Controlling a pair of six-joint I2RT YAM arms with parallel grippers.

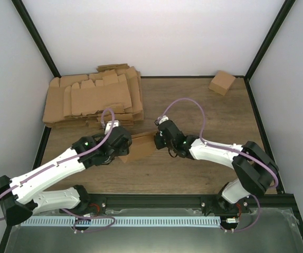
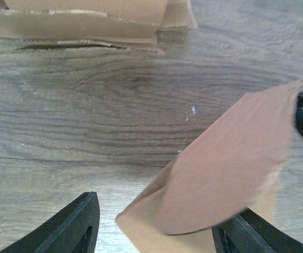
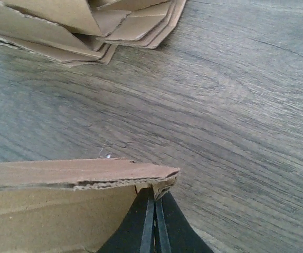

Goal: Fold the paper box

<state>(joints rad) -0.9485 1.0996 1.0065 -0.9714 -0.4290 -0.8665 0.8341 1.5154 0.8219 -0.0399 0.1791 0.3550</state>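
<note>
Brown cardboard, the paper box [image 1: 141, 146] lies partly folded mid-table, between the two arms. The right gripper [image 3: 154, 196] is pinched tight on its corrugated edge. The left gripper [image 2: 162, 232] stands spread wide, a bent panel rising between its fingers (not clamped). Just behind, a stack of flat blanks [image 1: 93, 97] crowds the far-left table [image 1: 193, 105]; a small folded carton [image 1: 222, 82] sits well apart, far right.

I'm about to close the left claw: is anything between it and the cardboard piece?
Nothing visible. The cardboard piece already sits between the open fingers of the left claw, with the right claw pinching one edge. The stack of flat blanks lies behind, apart.
</note>
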